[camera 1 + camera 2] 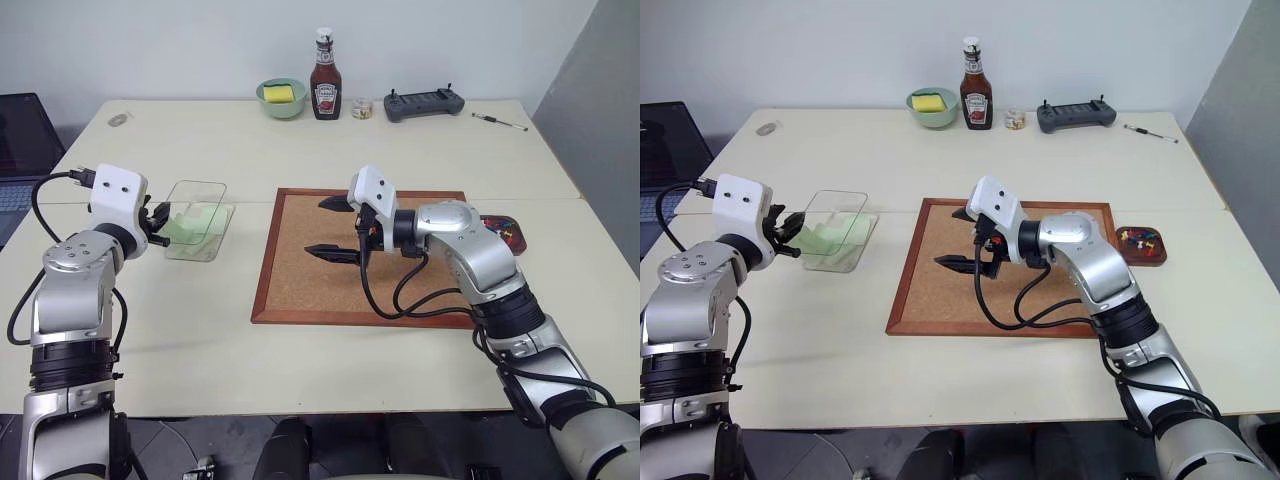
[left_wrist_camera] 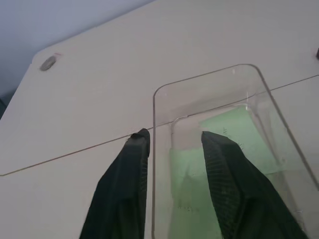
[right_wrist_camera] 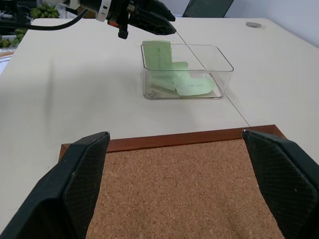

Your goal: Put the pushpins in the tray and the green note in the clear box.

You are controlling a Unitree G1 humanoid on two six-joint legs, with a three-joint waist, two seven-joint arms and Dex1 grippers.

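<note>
Green note (image 3: 194, 88) lies in the clear box (image 1: 197, 219) just ahead of the left gripper (image 1: 158, 223), jaws parted astride its wall; right gripper (image 1: 332, 228) gapes wide.

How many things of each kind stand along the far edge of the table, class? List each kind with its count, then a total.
Pale green bowl: 1
Ketchup bottle: 1
Small jar: 1
Grey handheld controller: 1
Pen: 1
Total: 5
</note>
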